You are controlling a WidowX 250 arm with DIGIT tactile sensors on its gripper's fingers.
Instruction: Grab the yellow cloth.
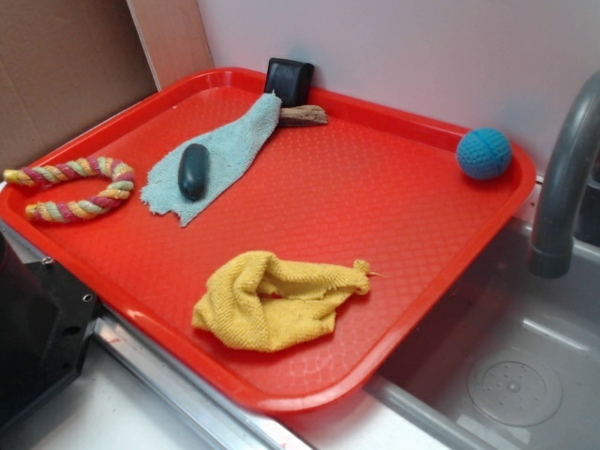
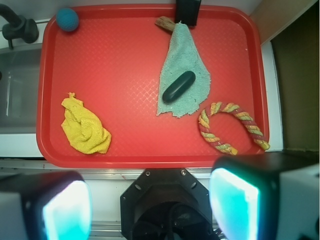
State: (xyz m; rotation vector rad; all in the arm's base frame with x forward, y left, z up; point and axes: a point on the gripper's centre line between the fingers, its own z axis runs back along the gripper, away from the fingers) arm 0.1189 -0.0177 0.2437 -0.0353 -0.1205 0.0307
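The pincer (image 2: 150, 210) is wide apart and far from the yellow cloth (image 2: 84, 127), so it might come down crooked and only pinch a floppy corner near the red tray (image 2: 125, 55) edge.

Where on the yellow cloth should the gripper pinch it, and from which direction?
Pinch the raised, bunched folds at the thick middle of the yellow cloth, coming straight down from above. It lies crumpled on the red tray, so the ridges give something to close on; the thin twisted tail would likely slip.

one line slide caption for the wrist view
Open gripper high above a red tray, yellow cloth crumpled at its near left corner.
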